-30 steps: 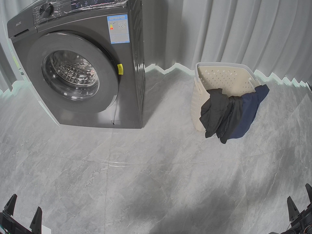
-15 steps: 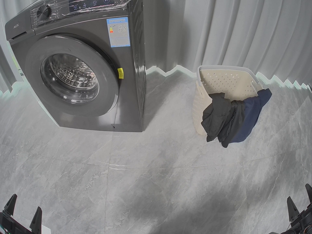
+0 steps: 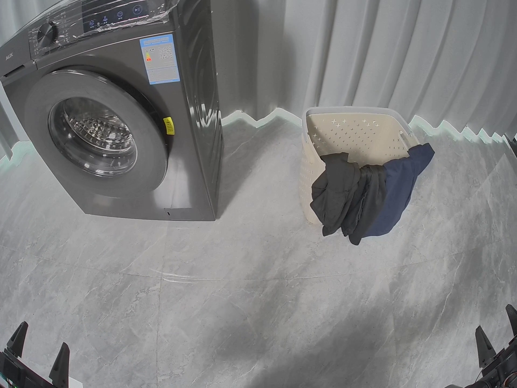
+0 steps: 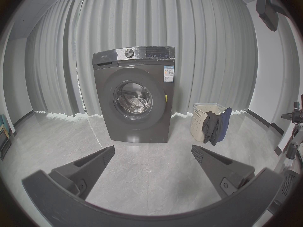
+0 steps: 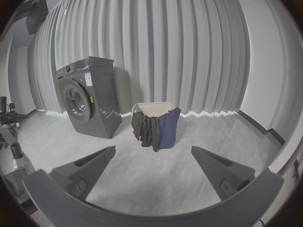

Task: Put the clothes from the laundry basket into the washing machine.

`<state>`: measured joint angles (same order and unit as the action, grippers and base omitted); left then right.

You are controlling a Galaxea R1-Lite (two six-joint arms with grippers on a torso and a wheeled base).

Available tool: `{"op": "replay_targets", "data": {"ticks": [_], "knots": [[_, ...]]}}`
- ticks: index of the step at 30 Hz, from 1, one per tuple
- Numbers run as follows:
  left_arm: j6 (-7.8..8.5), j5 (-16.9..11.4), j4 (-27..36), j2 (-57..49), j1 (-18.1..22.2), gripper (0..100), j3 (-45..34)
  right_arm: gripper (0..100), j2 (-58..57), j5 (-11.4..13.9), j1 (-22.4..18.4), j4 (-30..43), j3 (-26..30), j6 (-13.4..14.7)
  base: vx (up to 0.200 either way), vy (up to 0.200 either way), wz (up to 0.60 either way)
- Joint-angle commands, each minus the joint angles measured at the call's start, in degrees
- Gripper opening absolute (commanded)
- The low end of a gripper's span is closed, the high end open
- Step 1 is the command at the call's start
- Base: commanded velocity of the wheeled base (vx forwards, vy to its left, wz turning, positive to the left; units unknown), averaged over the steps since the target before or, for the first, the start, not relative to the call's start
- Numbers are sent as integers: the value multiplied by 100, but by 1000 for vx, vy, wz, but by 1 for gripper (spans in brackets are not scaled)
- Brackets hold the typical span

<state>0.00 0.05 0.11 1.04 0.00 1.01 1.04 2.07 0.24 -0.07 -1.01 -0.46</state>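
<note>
1. Clothes (image 3: 366, 195), dark grey and navy, hang over the front rim of the laundry basket (image 3: 353, 113) on the floor, right of the washing machine (image 3: 107, 136).
2. Left wrist view: the left end effector (image 4: 152, 148) is spread wide and empty; the machine's door looks closed.
3. Right wrist view: the right end effector (image 5: 153, 148) is also wide open and empty, facing the basket. The fabric is probably soft, light and limp, so pinch a bunched fold at the rim.

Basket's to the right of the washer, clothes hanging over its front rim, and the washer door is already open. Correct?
Not quite. The door of the washing machine is shut, as the head view shows. The rest holds: the laundry basket stands to the machine's right, with the clothes draped over its front rim.
</note>
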Motion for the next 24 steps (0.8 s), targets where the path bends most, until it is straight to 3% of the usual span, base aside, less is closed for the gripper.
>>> {"op": "replay_targets", "data": {"ticks": [1,4,24], "knots": [[0,4,7,-104,0,100,-101,100,-104,4,-7,-1,101,2,0,0,0],[-18,4,-2,-104,0,100,-101,100,-104,4,-7,-1,101,11,0,0,0],[-18,13,7,-104,0,100,-101,100,-104,-5,-7,-1,101,2,200,0,0]]}}
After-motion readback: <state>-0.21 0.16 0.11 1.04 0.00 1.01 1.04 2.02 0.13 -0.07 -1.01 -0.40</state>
